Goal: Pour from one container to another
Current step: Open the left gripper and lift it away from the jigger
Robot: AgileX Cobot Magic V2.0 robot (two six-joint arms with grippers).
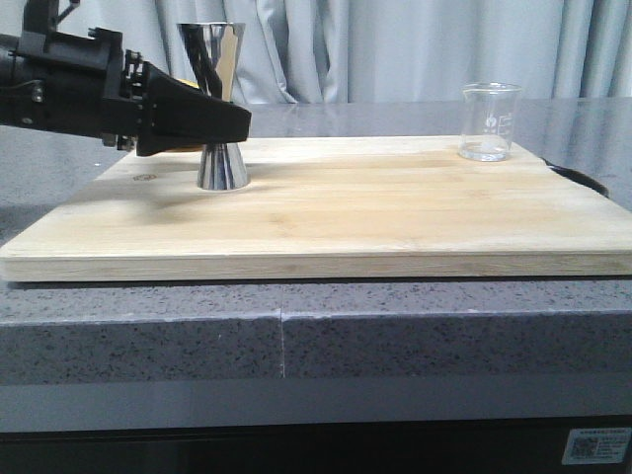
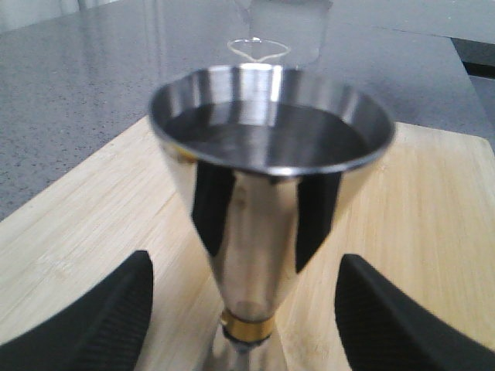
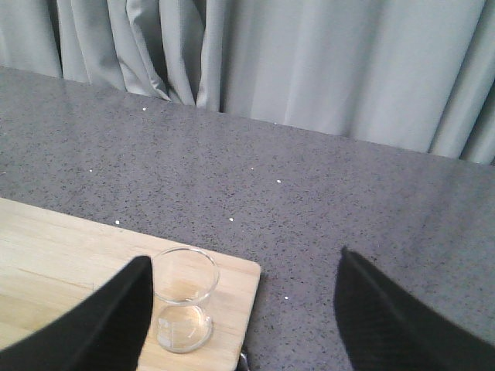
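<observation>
On the wooden board (image 1: 326, 212), the left gripper (image 2: 244, 309) stood open around the untouched jigger (image 1: 220, 109) at far left, the beaker (image 1: 489, 120) at far right; an off-centre closure could tip the tall jigger.

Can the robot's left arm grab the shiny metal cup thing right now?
Probably yes. The left gripper is open, its black fingers on either side of the tall polished steel hourglass-shaped jigger near its gold-banded waist, not yet gripping it.
</observation>
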